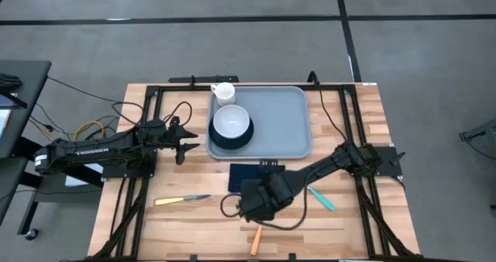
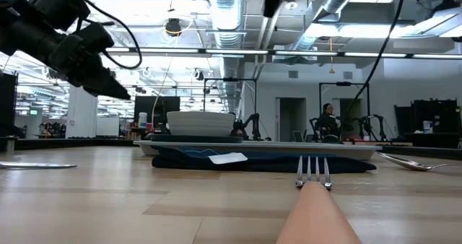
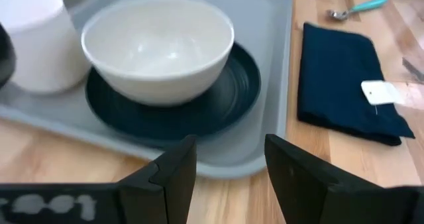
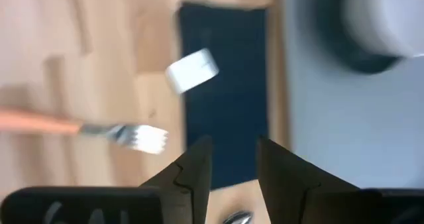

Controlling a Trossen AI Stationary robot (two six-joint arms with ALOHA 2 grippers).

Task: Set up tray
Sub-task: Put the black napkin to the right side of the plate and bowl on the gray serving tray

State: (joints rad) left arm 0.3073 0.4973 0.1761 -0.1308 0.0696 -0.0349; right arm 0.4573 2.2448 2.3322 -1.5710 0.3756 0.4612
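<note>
Tray [image 1: 291, 130] sits at the far middle of the table [image 1: 356, 223]. On it: dark plate [image 1: 225, 140] with white bowl [image 1: 231, 122] stacked on top, white cup [image 1: 223, 92] at the far left corner. The rest of the tray is bare.

Right gripper [image 4: 233, 163] hangs well above the near edge of the navy napkin [image 1: 246, 173], which lies on the wood just in front of the tray. Fingers parted a modest gap, nothing between them. Likely step in hand: picking up the napkin. To do it well, the fingers should come down straddling one folded edge and pinch all layers at once, then lift straight so the fold does not open. The white tag [image 4: 191, 70] sits at the napkin's edge; best gripped away from it. The orange-handled fork [image 4: 122, 132] lies close beside the napkin and could be nudged.

Left gripper [image 3: 228, 161] waits open and empty, just off the tray's left side, facing plate and bowl.

Table: pale wood planks with a black frame around the work area. Loose on it: yellow-handled knife [image 1: 182, 200] near left, teal-handled spoon [image 1: 321, 198] near right.

Room, from the low view: open industrial hall, exposed ducts and strip lights overhead, other rigs far back, a person [image 2: 327, 121] seated in the distance.
</note>
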